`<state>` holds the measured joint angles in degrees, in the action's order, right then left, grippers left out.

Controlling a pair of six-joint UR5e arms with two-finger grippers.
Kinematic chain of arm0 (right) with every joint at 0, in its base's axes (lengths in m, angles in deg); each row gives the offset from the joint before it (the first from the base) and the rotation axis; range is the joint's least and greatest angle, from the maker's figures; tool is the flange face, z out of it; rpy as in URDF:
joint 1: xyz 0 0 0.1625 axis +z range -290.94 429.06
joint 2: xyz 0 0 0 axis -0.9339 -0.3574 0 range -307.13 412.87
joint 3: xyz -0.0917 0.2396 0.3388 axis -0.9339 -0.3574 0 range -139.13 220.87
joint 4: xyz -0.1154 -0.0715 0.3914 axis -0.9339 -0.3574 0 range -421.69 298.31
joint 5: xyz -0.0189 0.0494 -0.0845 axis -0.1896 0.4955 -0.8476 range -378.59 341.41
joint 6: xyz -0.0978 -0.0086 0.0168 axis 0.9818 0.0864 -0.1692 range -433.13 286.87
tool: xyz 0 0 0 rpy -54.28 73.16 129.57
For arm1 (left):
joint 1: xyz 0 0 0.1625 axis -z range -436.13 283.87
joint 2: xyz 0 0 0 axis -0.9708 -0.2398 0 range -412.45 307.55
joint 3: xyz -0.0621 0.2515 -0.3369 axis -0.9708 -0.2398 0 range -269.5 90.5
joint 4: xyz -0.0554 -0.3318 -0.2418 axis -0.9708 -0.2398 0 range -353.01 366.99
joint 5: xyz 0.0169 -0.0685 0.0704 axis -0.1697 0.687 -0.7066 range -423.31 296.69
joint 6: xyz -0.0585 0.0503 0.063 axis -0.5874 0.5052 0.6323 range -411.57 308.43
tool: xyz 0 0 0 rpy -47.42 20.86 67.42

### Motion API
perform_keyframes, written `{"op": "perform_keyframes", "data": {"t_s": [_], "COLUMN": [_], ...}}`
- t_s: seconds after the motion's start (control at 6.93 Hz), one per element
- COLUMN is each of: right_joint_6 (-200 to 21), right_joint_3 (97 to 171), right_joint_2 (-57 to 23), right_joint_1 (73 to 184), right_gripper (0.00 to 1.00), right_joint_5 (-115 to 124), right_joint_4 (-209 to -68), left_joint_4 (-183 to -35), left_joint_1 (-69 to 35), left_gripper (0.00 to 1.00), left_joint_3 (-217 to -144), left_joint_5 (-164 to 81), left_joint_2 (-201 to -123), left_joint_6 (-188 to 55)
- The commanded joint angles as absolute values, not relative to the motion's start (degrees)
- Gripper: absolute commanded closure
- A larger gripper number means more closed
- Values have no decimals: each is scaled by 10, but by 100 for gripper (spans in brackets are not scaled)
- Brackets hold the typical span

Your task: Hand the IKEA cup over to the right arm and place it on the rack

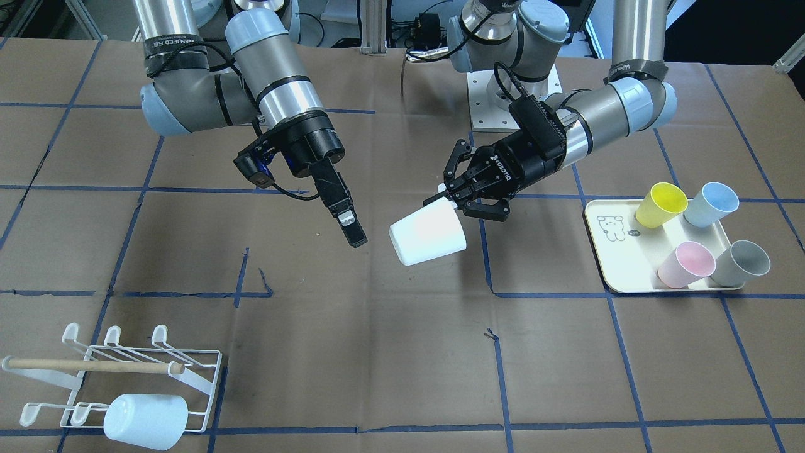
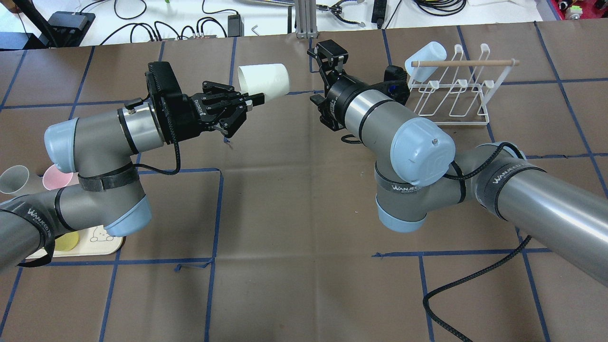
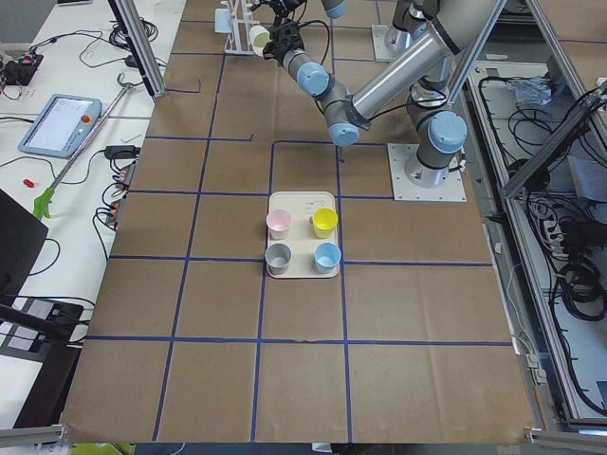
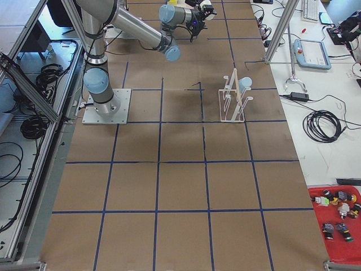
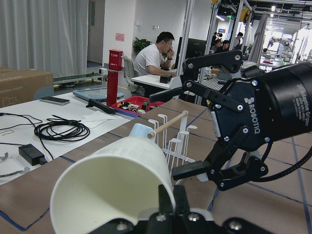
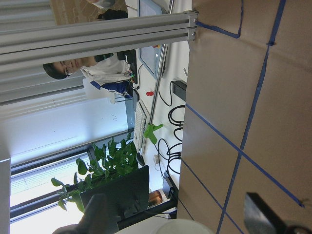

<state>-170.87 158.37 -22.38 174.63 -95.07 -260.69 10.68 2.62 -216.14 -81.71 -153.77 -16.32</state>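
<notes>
Above the middle of the paper-covered table (image 1: 377,352), holds the white cup (image 1: 427,234) in the air with the left gripper (image 1: 448,200), jaws pinched on the cup's wall at the rim. Has it lying on its side, mouth turned back toward the left wrist camera, base pointing away. Points the right gripper (image 1: 349,228) down and toward the cup, near it but not touching. In the left wrist view, shows that gripper with its jaws spread wide, one of the fingers (image 5: 209,61) high and the other low, facing the cup's far end.

At the table corner on the robot's right, has the white wire rack (image 1: 201,377) standing on the paper, with a wooden dowel (image 1: 94,365) across it. Bears a pale blue cup (image 1: 144,420) there, lying tilted at one end of a prong row.

On the robot's left, has a cream tray (image 1: 619,270) flat on the table, with a small bear drawing at one end. Holds four cups standing mouth up in two pairs: yellow cup (image 1: 660,204), blue cup (image 1: 710,204), pink cup (image 1: 685,264), grey cup (image 1: 742,264). Divides the paper into squares with blue tape lines (image 1: 553,294).
</notes>
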Motion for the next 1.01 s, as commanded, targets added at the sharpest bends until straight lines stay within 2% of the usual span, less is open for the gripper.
{"op": "perform_keyframes", "data": {"t_s": [0.0, 0.87], "right_joint_6": [-1731, -1753], "right_joint_3": [1581, 1576], "right_joint_2": [-224, -224], "right_joint_1": [1761, 1779], "right_gripper": [0, 0], "right_joint_5": [-951, -943], "right_joint_4": [-2606, -2559], "left_joint_4": [107, 107], "left_joint_1": [26, 27], "left_gripper": [94, 93], "left_joint_3": [-2161, -2161], "left_joint_5": [-817, -816], "left_joint_2": [-1537, -1536], "left_joint_6": [-167, -168]}}
